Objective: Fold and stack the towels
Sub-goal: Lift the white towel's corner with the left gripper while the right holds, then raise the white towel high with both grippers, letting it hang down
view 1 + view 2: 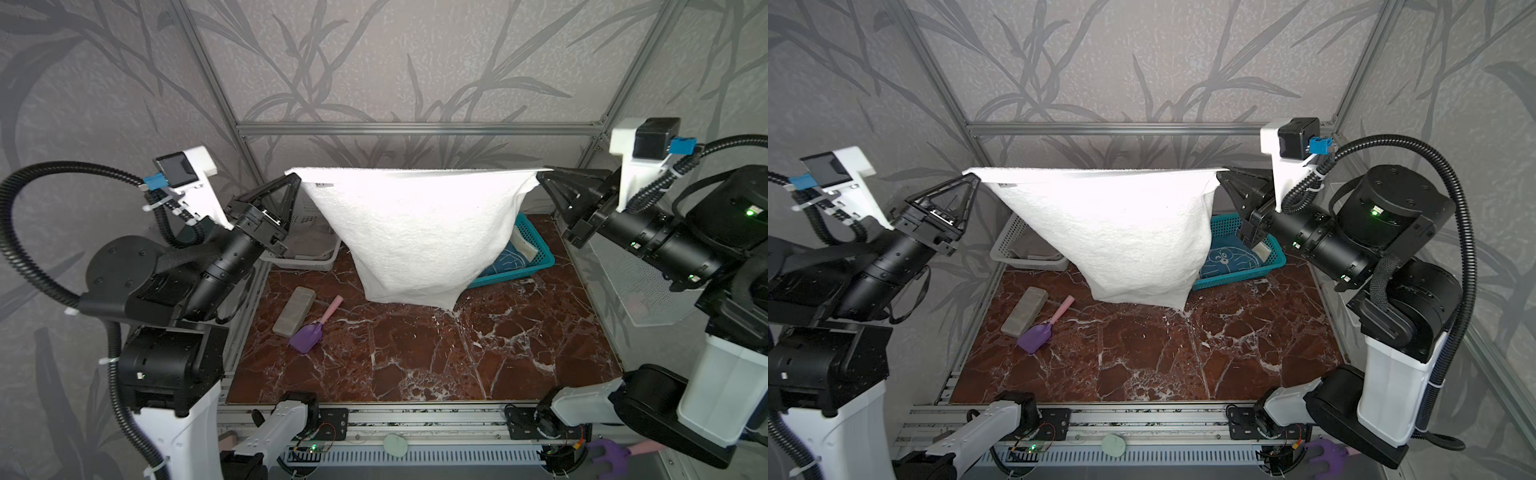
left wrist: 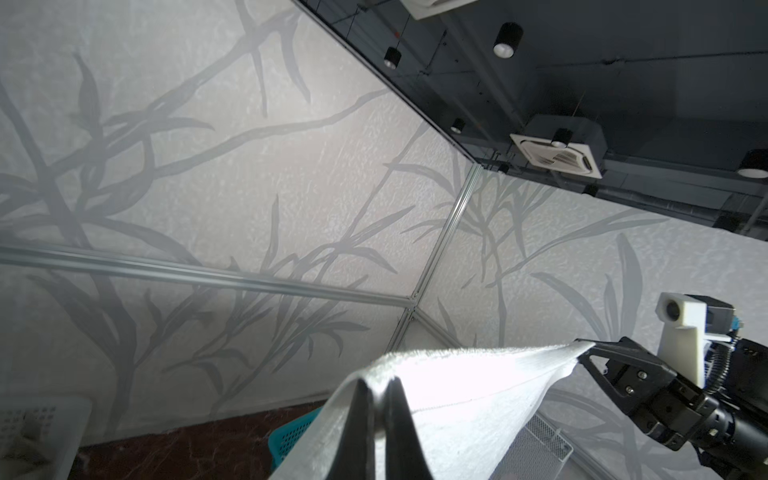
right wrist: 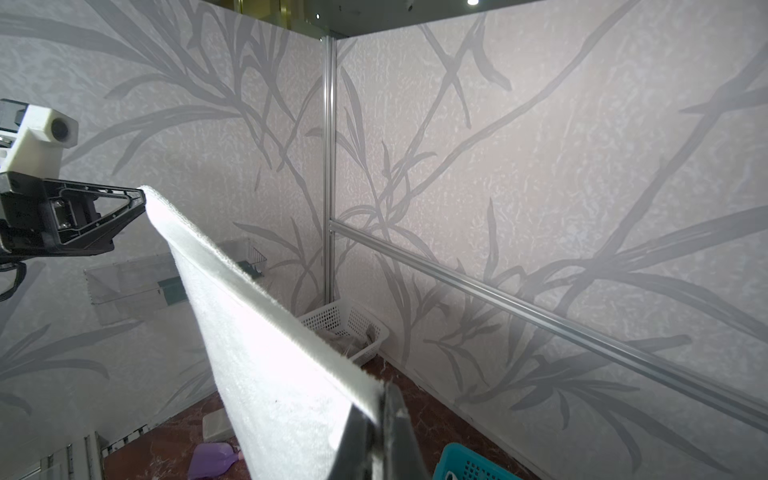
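We hold the white towel (image 1: 415, 232) stretched btwn both grippers above the back half of the table (image 1: 415, 361). Left gripper (image 1: 296, 178) is clamped on its top-left corner, right gripper (image 1: 541, 174) on the top-right. Top edge taut, level. Cloth sags to a narrower bottom hem, low corner near the tabletop. Plain terry.

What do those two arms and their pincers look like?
The left arm and right arm are mostly black with white lower casings. The left gripper and right gripper are black open-framed triangles narrowing to a tip. Each wrist carries a white camera bracket with a blue plug; ribbed black hoses loop alongside. A green light glows on the right arm.
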You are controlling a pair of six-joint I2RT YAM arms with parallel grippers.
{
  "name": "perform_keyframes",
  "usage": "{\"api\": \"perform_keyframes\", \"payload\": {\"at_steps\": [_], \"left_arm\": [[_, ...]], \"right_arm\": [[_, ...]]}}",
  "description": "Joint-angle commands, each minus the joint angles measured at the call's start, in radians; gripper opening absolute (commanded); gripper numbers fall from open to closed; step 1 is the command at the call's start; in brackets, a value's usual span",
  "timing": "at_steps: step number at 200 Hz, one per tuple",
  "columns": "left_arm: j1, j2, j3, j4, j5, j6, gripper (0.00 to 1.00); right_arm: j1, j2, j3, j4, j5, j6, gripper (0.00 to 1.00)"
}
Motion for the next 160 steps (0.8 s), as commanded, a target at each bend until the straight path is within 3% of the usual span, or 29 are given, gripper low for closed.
{"api": "perform_keyframes", "payload": {"at_steps": [1, 59, 97, 127, 160], "left_arm": [[0.01, 0.039, 0.13, -0.024, -0.077, 0.01, 0.0], [0.009, 0.167, 0.314, -0.092, -0.132, 0.081, 0.0], [0.008, 0.256, 0.294, -0.098, -0.156, 0.127, 0.0], [0.008, 0.271, 0.086, -0.022, -0.159, 0.132, 0.0], [0.008, 0.285, -0.301, 0.177, -0.148, 0.092, 0.0]], "right_arm": [[-0.003, 0.015, 0.106, -0.092, 0.032, -0.04, 0.0], [-0.002, -0.03, 0.058, 0.035, 0.066, -0.082, 0.0], [-0.004, 0.016, 0.047, 0.058, 0.234, -0.178, 0.0], [-0.03, 0.076, -0.079, 0.05, 0.258, -0.209, 0.0], [-0.142, 0.214, -0.2, 0.007, 0.05, -0.115, 0.0]]}}
